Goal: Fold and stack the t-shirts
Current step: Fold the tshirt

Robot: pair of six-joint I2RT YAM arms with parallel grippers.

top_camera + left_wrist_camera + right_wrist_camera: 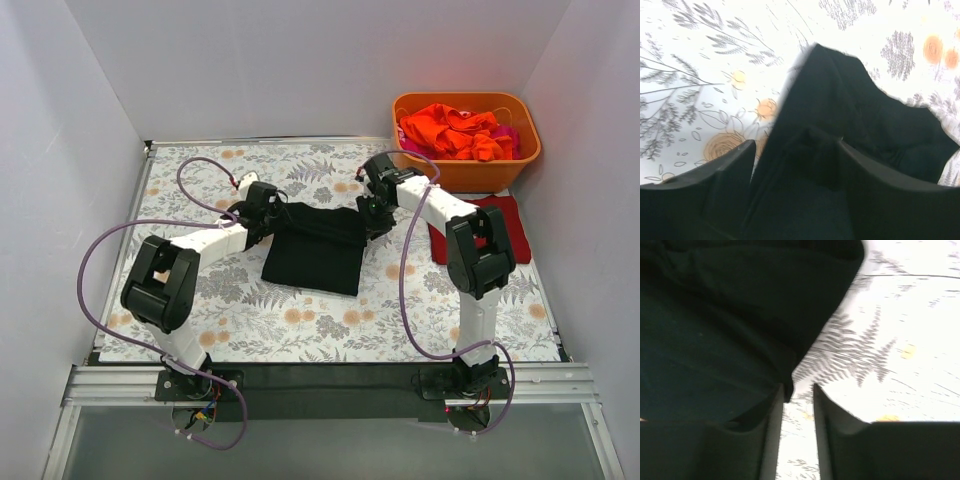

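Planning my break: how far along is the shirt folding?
Done: dark red shirt lies folded at right. In hand: black shirt folded, unstacked, left gripper and right gripper at its far corners. Left: orange shirts and pink shirt heaped in the tub.

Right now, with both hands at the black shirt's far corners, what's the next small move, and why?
Probably lift both hands straight up. The left hand and right hand have jaws parted, the black t-shirt lies folded, and its cloth sits between the left jaws, so pulling sideways could spoil the fold.
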